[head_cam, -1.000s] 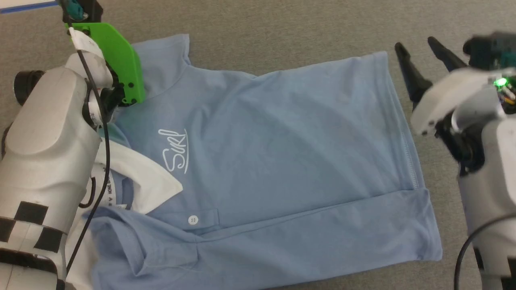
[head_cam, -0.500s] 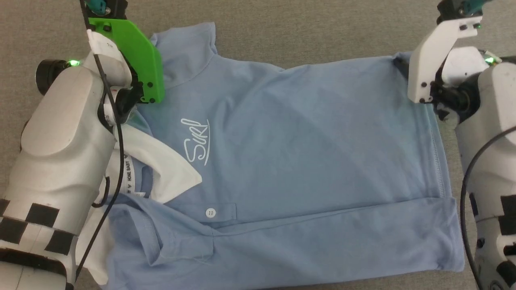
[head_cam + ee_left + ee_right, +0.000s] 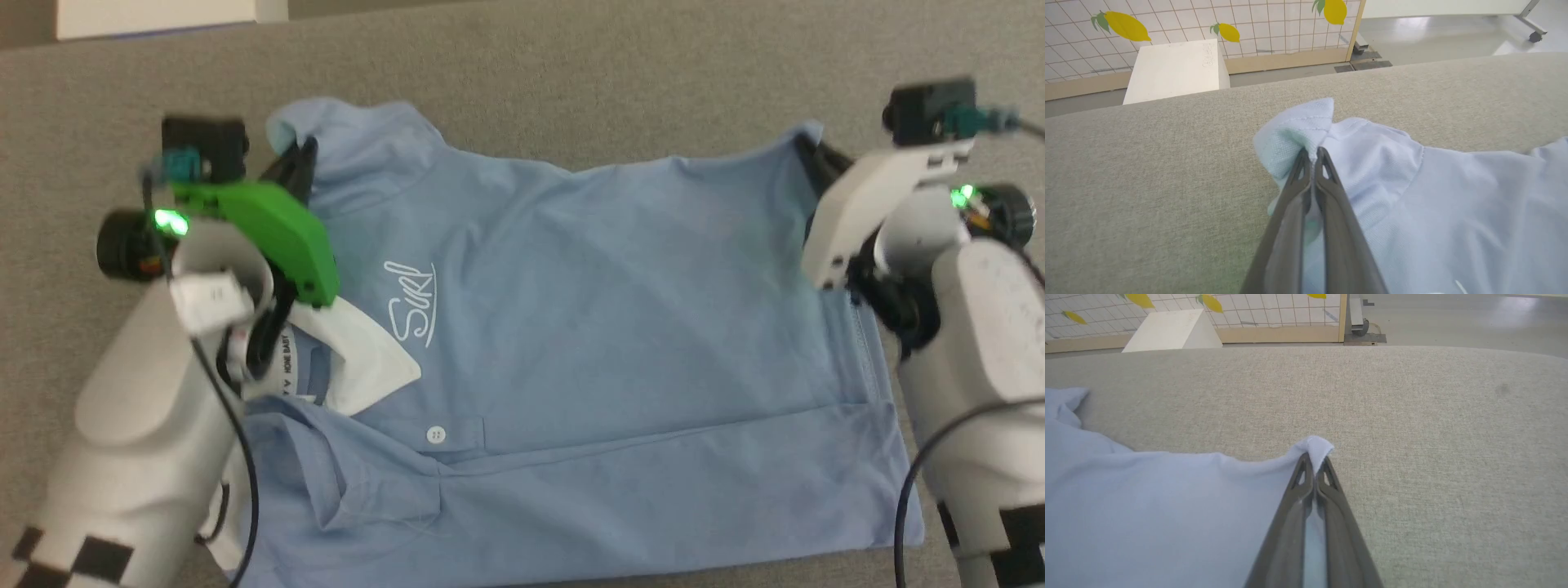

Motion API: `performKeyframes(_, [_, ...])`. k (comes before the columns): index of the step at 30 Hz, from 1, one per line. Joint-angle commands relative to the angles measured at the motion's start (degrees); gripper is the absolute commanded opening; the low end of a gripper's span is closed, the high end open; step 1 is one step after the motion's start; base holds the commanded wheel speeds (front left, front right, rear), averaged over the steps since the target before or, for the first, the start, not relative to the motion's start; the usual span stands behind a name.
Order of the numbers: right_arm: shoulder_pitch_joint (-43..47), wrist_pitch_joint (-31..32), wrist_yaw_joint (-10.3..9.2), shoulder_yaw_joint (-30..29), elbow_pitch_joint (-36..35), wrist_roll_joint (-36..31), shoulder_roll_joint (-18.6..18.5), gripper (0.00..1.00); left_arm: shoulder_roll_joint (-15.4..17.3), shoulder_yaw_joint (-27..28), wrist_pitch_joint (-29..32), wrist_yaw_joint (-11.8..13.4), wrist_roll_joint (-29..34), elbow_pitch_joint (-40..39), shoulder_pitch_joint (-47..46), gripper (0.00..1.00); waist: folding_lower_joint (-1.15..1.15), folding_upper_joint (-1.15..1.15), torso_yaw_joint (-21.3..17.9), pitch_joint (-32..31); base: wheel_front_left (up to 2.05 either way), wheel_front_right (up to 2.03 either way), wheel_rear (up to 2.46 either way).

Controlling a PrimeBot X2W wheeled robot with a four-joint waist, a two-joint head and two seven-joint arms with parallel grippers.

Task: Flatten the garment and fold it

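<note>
— Where is the garment lying?
— The garment (image 3: 620, 327) is spread on the grey fabric surface (image 3: 571, 65) in front of me, chest side up. Its neck points toward my left and its hem toward my right.
— How does it look?
— Light blue and short-sleeved. The white collar (image 3: 363, 363) lies turned open at my left, with small print inside the neck that I cannot read. White cursive script (image 3: 412, 314) sits on the chest just beside the collar, and one white button (image 3: 437, 434) shows on the placket nearer to me. A straight fold line runs along the near side from the placket to the hem. The middle lies mostly smooth, with a few soft creases.
— And your left gripper?
— My left gripper (image 3: 1312, 154) has its fingers pressed together on the edge of the far sleeve (image 3: 1294, 130), and the cloth bunches up past the tips.
— The other one?
— My right gripper (image 3: 1314, 457) pinches the far hem corner (image 3: 1318, 447), and a small tab of blue pokes out between the tips.
— Anything nearby?
— A white box (image 3: 1175, 69) stands beyond the surface's far edge.
</note>
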Motion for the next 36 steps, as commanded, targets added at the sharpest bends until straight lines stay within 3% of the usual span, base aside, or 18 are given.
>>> performKeyframes(1, [2.8,-2.2,-0.08,1.1,-1.5,1.3,-0.9,0.0,0.2,0.6,-2.5,0.0,-0.3,-1.3,3.2,0.0,0.0,0.0,0.7,-4.4,0.0,0.0,0.0])
performKeyframes(7, [13.6,-11.0,-0.08,2.9,-8.0,5.1,-4.7,0.0,1.2,1.6,-9.7,2.8,-0.8,-10.4,16.6,0.0,0.0,0.0,1.6,-9.2,0.0,0.0,0.0])
performKeyframes(12, [21.0,-12.3,-0.08,3.9,-10.0,6.5,-6.9,0.0,2.7,2.0,-10.7,4.9,-2.4,-16.1,26.6,0.0,0.0,0.0,2.4,-11.9,0.0,0.0,0.0])
performKeyframes(21, [29.1,-3.5,-0.08,4.2,-10.8,5.8,-11.7,0.0,5.2,0.5,-6.8,7.0,-5.1,-21.7,38.7,0.0,0.0,0.0,3.7,-13.6,0.0,0.0,0.0])
performKeyframes(32, [30.9,5.4,-0.08,6.0,-9.1,5.6,-12.5,0.0,3.4,-3.8,-5.1,5.0,-5.7,-17.9,41.7,0.0,0.0,0.0,4.3,-13.7,0.0,0.0,0.0])
performKeyframes(33, [31.1,6.1,-0.08,5.8,-8.9,5.9,-12.2,0.46,3.1,-4.2,-5.0,4.8,-5.8,-17.5,41.7,0.22,0.0,0.0,4.4,-13.9,0.0,0.0,0.0])
performKeyframes(34, [31.3,6.7,-0.08,5.8,-9.0,6.1,-12.1,0.86,3.0,-4.4,-5.0,4.7,-5.8,-17.2,41.8,0.4,0.0,0.0,4.5,-14.2,0.0,0.0,0.0])
performKeyframes(35, [31.7,7.3,-0.08,5.3,-9.0,6.4,-11.9,1.0,2.7,-4.5,-4.9,4.7,-6.0,-16.9,41.9,0.81,0.0,0.0,4.6,-14.5,0.0,0.0,0.0])
performKeyframes(36, [32.1,7.6,-0.08,4.7,-9.1,6.5,-11.7,1.0,2.5,-4.5,-4.9,4.6,-6.3,-16.8,42.1,1.0,0.0,0.0,4.7,-14.8,0.0,0.0,0.0])
